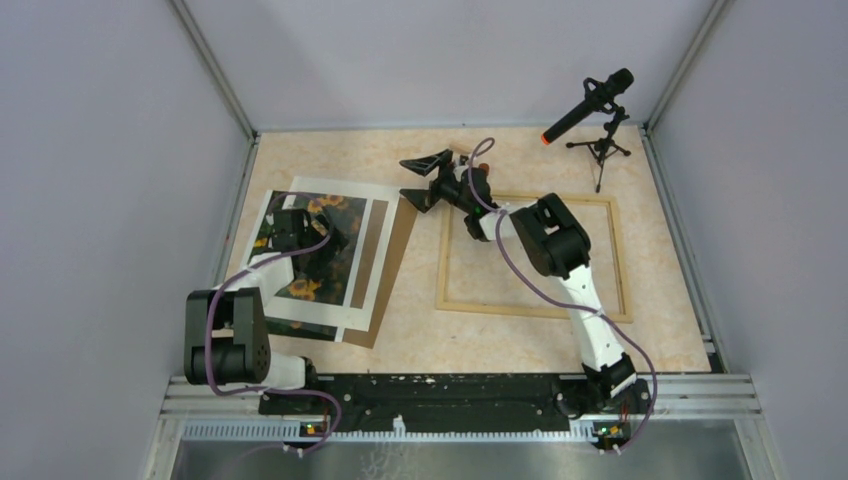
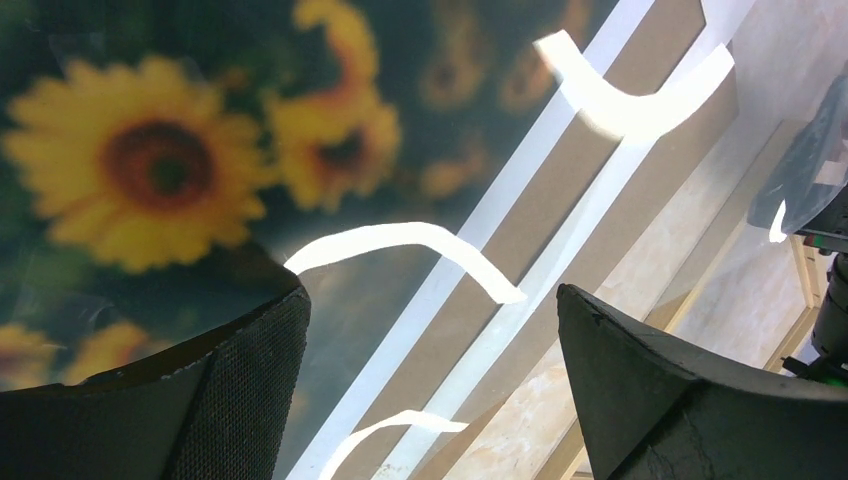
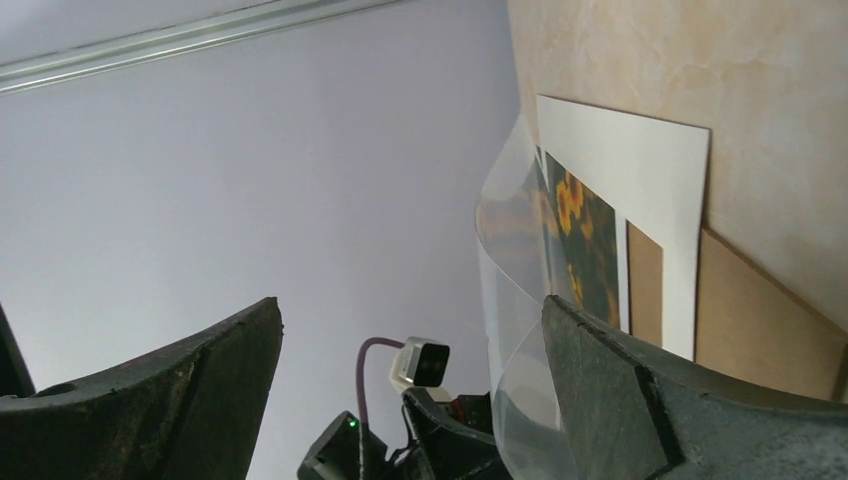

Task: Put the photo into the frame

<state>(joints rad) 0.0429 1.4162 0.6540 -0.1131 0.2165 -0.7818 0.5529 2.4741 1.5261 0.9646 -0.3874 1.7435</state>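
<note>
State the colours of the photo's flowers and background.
Yellow-orange sunflowers with brown centres on a dark green background. The photo shows best in the left wrist view.

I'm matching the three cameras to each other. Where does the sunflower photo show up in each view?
Top external: the photo lies flat on the table, left of centre.
Left wrist: it fills the upper left, close up and blurred.
Right wrist: it is a narrow strip right of centre, beside a curled clear sheet.
Shared landmark: the white mat border along the photo's edge.
</note>
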